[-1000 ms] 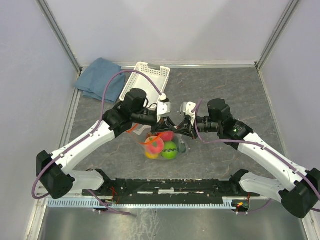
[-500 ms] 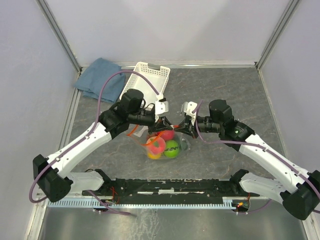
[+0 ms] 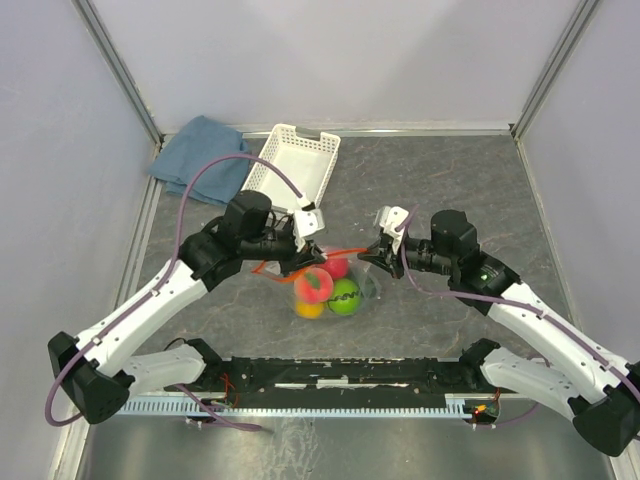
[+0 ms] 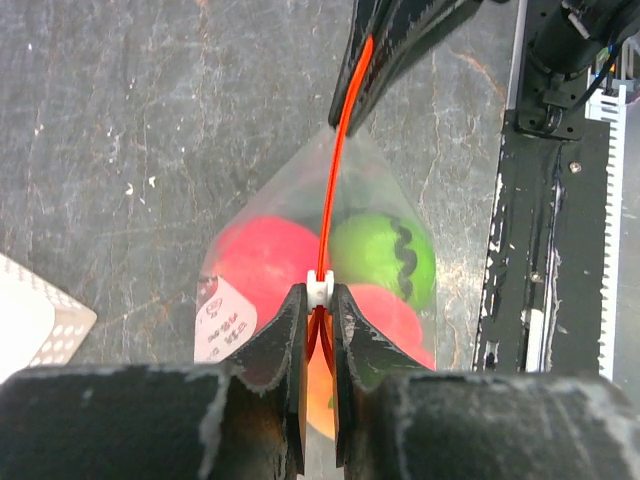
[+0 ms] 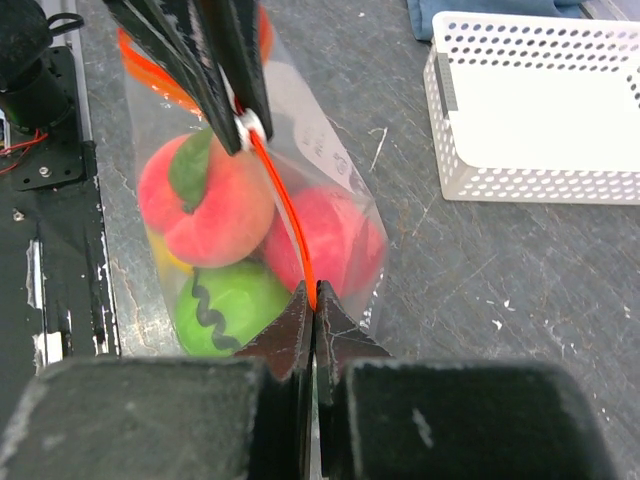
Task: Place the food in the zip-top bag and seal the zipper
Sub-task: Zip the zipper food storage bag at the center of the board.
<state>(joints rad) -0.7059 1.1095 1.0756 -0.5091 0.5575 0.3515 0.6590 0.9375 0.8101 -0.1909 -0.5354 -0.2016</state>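
The zip-top bag [image 3: 352, 292] hangs between my two grippers with the food inside. I see a peach fruit [image 5: 205, 200], a red-pink one [image 5: 325, 245], a bright green one [image 5: 225, 305] and a yellow one [image 5: 163, 255]. The orange-red zipper [image 4: 335, 170] runs taut from one gripper to the other. My left gripper [image 4: 319, 295] is shut on the zipper's white slider [image 4: 319, 285]; it also shows in the top view [image 3: 302, 262]. My right gripper [image 5: 313, 298] is shut on the zipper's other end; it also shows in the top view [image 3: 373, 255]. The white label [image 4: 225, 320] faces the left wrist camera.
A white slotted basket [image 3: 292, 163] stands tilted behind the left arm. A blue folded cloth [image 3: 197, 152] lies at the back left. The black base rail [image 3: 350, 375] runs along the near edge under the bag.
My left gripper has slid left along the zipper and my right gripper has drawn slightly right. The orange-red strip between them is now longer and taut.
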